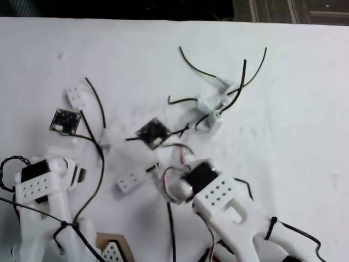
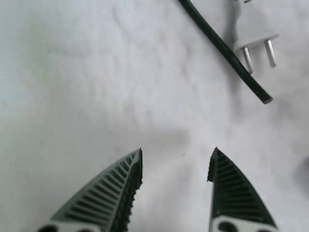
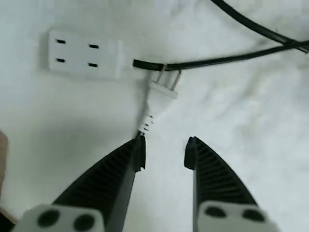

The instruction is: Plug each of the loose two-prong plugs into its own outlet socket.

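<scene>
My right gripper (image 3: 164, 152) is open, its fingertips just short of a white two-prong plug (image 3: 161, 89) lying flat on the table. The plug's prongs point at a black cable (image 3: 231, 60), and a white outlet block (image 3: 84, 59) with two pairs of slots lies beside it. From above, this outlet block (image 1: 130, 181) sits left of the right gripper (image 1: 165, 173). My left gripper (image 2: 176, 166) is open over bare table. Another white plug (image 2: 253, 34), prongs showing, lies ahead of it beside a dark cable (image 2: 222, 48). A second white outlet (image 1: 76, 97) lies at the far left.
Two black square camera boards sit on the arms, above the table. A tangle of white plugs with black cable ends (image 1: 211, 105) sits farther back, right of centre. The left arm (image 1: 41, 188) stands at the front left with cables trailing over it. A cardboard piece (image 1: 112, 245) lies at the front edge.
</scene>
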Robot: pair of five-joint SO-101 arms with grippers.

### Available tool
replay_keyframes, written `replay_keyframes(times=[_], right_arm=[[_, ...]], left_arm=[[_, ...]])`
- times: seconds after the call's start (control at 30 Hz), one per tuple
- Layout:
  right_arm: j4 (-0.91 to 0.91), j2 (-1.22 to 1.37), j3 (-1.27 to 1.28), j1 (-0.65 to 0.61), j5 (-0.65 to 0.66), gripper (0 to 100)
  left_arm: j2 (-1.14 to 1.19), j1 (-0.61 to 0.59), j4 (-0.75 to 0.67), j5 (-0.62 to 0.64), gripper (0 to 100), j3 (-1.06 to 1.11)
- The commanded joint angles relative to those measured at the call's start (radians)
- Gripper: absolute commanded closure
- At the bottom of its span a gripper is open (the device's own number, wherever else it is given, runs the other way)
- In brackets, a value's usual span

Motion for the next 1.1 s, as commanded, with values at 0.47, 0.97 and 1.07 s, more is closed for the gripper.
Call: replay_keyframes(times=[0.47, 0.97, 1.07], right_arm=[[-0.278, 0.415, -0.078, -0.018, -0.054, 85.4], [-0.410, 0.558, -0.083, 0.127, 0.012, 97.5], [-0.407, 0.558, -0.083, 0.173, 0.071, 97.8]], left_arm=[[-0.031, -0.005, -0.014, 0.011, 77, 0.000], [-0.031, -0.007, -0.014, 0.011, 77, 0.000], [-0.031, -0.007, -0.014, 0.011, 77, 0.000]])
